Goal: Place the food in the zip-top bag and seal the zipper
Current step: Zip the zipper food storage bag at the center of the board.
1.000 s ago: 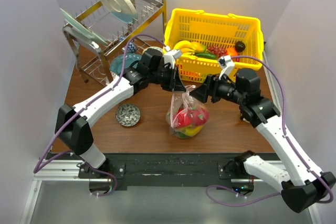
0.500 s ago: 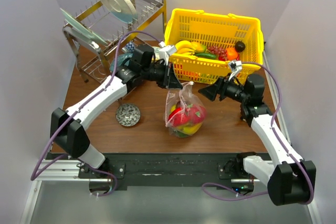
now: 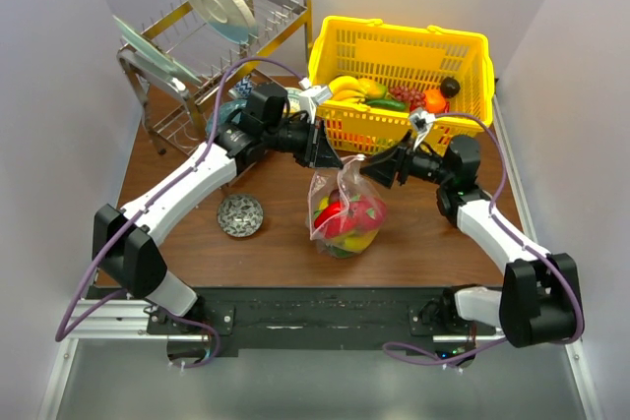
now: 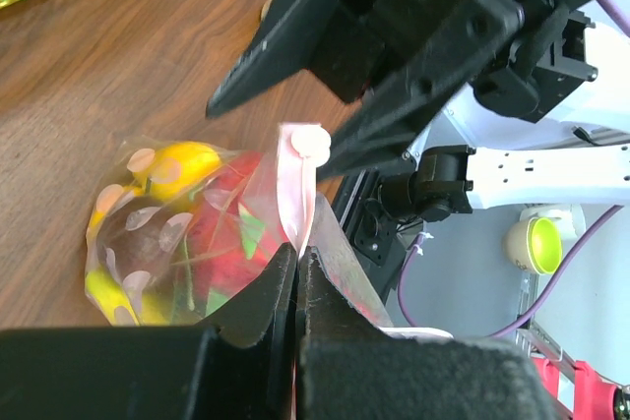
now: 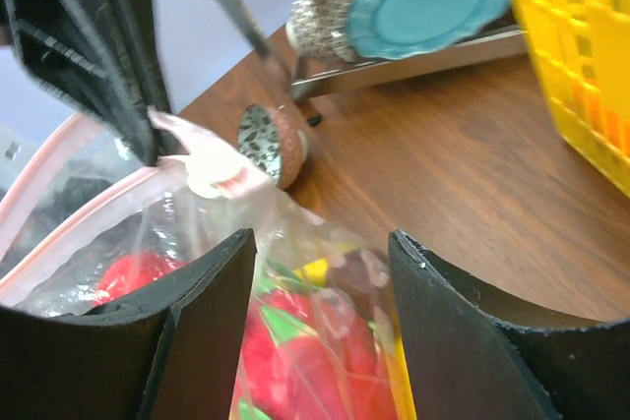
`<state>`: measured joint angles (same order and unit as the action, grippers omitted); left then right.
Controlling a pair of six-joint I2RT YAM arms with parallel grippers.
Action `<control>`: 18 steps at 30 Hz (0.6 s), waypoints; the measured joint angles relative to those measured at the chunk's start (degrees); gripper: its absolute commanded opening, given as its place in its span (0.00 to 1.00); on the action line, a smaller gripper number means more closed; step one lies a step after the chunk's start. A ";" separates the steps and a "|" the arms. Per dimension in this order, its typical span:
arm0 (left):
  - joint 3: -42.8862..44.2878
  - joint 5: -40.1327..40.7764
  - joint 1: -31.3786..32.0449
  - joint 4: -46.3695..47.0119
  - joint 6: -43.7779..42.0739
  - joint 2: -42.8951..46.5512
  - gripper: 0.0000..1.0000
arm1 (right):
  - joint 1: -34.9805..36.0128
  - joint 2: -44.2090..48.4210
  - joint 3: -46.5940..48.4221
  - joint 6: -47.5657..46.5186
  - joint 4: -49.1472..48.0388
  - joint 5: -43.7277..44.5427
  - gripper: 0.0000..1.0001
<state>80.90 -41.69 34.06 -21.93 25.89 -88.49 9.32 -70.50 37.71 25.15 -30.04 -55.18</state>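
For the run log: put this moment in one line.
left tool: shut on bag top | right tool: open beside bag | food: inside bag

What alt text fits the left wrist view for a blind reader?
The left gripper pinches the pink zipper of a clear zip-top bag holding red and yellow toy food on a wooden table. The right gripper, jaws open, faces it.

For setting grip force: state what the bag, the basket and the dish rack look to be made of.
The zip-top bag: thin clear plastic film, glossy; it crinkles and the food shows through. The yellow basket: probably moulded plastic, uniform colour, open lattice walls. The dish rack: seemingly chromed metal wire and tube, shiny and reflective.
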 measured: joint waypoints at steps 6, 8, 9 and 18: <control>0.00 -0.63 0.00 -0.22 -0.11 0.00 0.00 | 4.76 -1.66 0.00 -1.95 -5.03 -1.64 0.42; 0.00 -0.79 -0.04 -0.24 -0.20 0.00 0.00 | 5.33 -1.99 -0.02 -2.19 -6.29 -2.27 0.30; 0.02 -0.81 -0.07 -0.26 -0.22 0.00 0.00 | 5.40 -1.99 -0.02 -2.25 -6.82 -2.73 0.15; 2.19 -1.11 -0.31 -2.91 -2.01 0.00 0.05 | 5.66 -0.26 0.33 -2.49 -6.10 -3.87 0.00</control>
<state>83.09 -42.81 33.76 -24.84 23.88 -88.49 14.98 -70.76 38.04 22.65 -36.14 -59.05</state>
